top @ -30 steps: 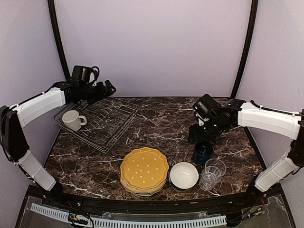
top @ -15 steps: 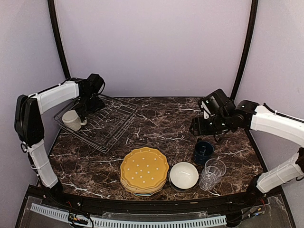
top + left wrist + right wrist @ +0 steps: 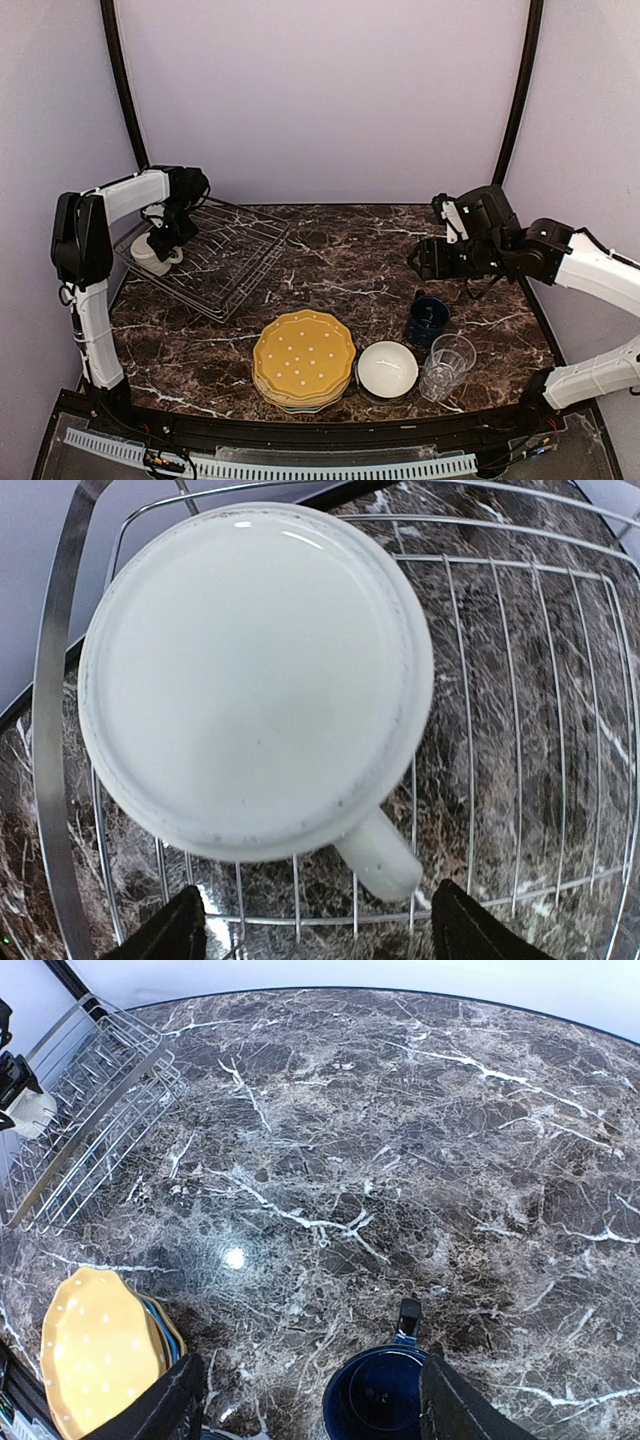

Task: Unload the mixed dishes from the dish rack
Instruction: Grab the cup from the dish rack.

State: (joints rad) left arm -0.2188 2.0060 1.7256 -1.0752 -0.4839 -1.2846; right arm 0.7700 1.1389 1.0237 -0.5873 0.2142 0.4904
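open tabletop (image 3: 340, 265) between dish rack (image 3: 230, 262) and near-edge plates (image 3: 304, 358), bowl (image 3: 387, 368), tumbler (image 3: 445, 365), blue mug (image 3: 428, 320)

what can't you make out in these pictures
Plates under the yellow plate: top external view, it covers the stack, only edge slivers show, so their number is unclear.
Left gripper: left wrist view, the bottom edge cuts off all but the fingertips; whether it touches the cream mug is unclear.
Dark blue mug: right wrist view, the bottom edge cuts off its near side.
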